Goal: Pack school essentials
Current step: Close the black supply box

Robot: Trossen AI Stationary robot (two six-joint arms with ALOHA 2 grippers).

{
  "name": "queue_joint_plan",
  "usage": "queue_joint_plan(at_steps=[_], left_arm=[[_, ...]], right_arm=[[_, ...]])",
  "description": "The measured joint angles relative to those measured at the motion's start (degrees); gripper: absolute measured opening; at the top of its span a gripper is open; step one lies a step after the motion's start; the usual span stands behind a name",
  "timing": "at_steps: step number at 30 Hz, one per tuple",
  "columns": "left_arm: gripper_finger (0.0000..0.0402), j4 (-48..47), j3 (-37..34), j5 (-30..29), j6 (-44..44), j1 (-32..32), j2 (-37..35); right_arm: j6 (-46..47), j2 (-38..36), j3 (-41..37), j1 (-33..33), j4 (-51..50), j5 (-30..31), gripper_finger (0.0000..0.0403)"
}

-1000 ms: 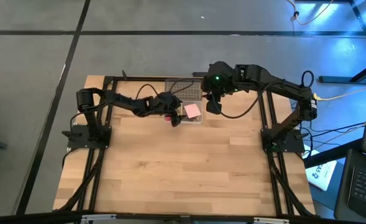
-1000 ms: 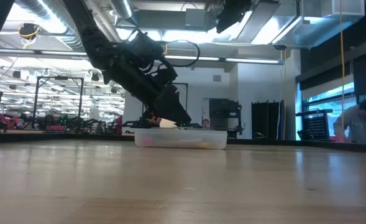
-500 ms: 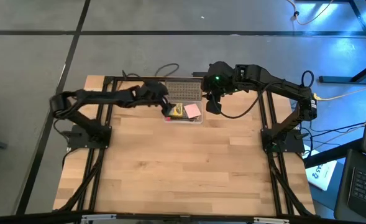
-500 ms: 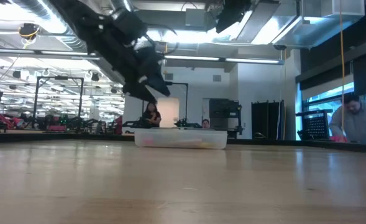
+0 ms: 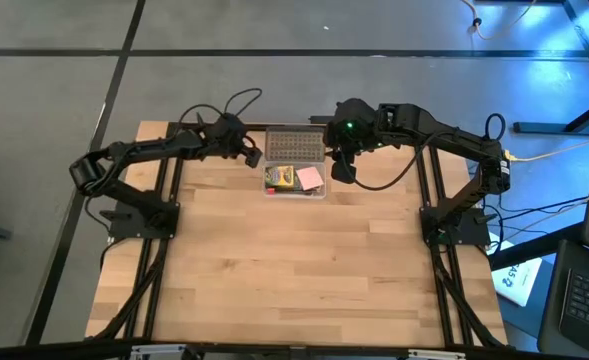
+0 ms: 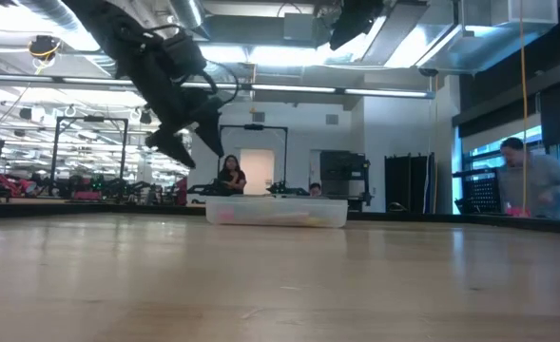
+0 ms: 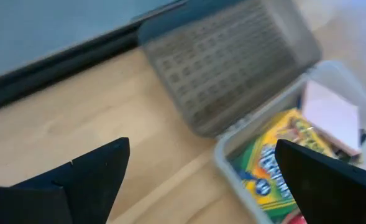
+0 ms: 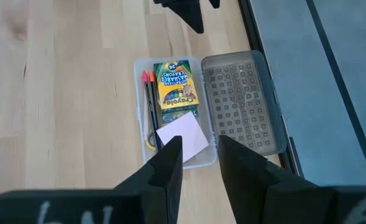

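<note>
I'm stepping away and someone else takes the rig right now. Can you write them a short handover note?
Left gripper: open, empty, raised off the table beside the open case, on the lid's side.
Right gripper: hovers above the case's other end, jaws slightly apart, nothing between them.
In the case: crayon box, pink pad, red pen, dark pencil, yellow-handled scissors partly under the pad.
Lid: folded back flat on the table.
Left: probably only closing the lid; no loose items show on the table.
</note>
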Motion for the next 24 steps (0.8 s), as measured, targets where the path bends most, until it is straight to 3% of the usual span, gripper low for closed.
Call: queue_joint_plan(at_steps=[15, 24], left_arm=[[0.0396, -1.8, 0.0, 0.0, -1.4, 2.9, 0.3], [0.0396, -1.8, 0.0, 1.6, -1.8, 2.8, 0.3]], right_arm=[[2.6, 0.8, 0.0, -0.5, 5.1, 0.5, 0.0106], [6.4, 8.5, 0.0, -8.8, 5.5, 3.4, 0.0106]])
